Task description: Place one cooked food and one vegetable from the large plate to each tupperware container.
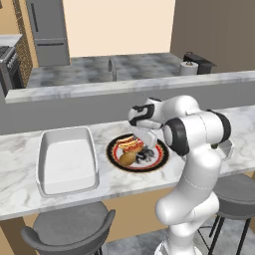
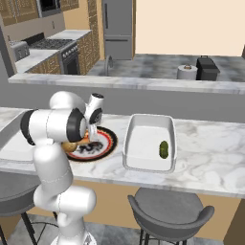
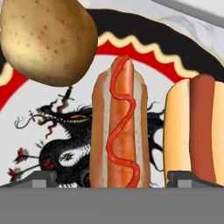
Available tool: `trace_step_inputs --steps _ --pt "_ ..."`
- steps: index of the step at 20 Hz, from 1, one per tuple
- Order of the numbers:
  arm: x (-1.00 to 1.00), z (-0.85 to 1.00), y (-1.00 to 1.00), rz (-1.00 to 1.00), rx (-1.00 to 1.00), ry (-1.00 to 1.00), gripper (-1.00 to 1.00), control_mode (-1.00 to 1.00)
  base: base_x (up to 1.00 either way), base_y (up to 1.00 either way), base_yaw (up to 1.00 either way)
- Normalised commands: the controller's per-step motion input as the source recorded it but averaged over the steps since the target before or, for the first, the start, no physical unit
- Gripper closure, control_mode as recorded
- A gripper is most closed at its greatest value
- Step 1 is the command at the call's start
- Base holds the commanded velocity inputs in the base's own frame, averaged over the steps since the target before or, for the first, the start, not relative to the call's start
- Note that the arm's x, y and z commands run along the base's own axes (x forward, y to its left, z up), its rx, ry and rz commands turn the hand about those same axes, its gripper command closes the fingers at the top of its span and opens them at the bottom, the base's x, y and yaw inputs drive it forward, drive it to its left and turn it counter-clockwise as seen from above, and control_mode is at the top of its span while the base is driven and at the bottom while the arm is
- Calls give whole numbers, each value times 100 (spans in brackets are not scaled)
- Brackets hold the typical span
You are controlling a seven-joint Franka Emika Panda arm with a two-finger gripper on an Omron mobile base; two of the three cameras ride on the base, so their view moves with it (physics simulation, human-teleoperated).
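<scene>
The large plate (image 1: 155, 162) (image 2: 107, 143) (image 3: 26, 131) lies on the marble counter between two tupperware containers. On it are a ketchup hot dog (image 3: 118, 127), a second hot dog (image 3: 197, 131) (image 1: 130, 144) and a brown potato (image 3: 48, 39) (image 1: 127, 159) (image 2: 70, 146). My gripper (image 1: 144, 138) (image 2: 92, 135) (image 3: 116, 179) hangs just above the plate, open, its fingertips (image 3: 46, 178) standing either side of the ketchup hot dog's near end. The left tupperware container (image 1: 67, 159) looks bare inside. The right tupperware container (image 2: 149, 142) holds a small green vegetable (image 2: 164, 149).
My arm hides most of the right container's rim (image 1: 226, 149) in the left base view. Grey stools (image 1: 69, 229) (image 2: 170, 208) stand below the counter's front edge. A raised grey ledge (image 1: 124, 87) runs behind the counter.
</scene>
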Motion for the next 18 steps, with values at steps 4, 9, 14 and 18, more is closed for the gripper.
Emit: trace_step_inputs --steps 4,9,14,18 --pt "21 -10 0 0 0 0 -100 -100 0 0 0" --pt "2 -3 0 0 0 1 -100 -100 0 0 0" --pt "2 -9 4 0 0 0 -100 -100 0 0 0" --pt "-3 -21 6 0 0 0 -100 -100 0 0 0"
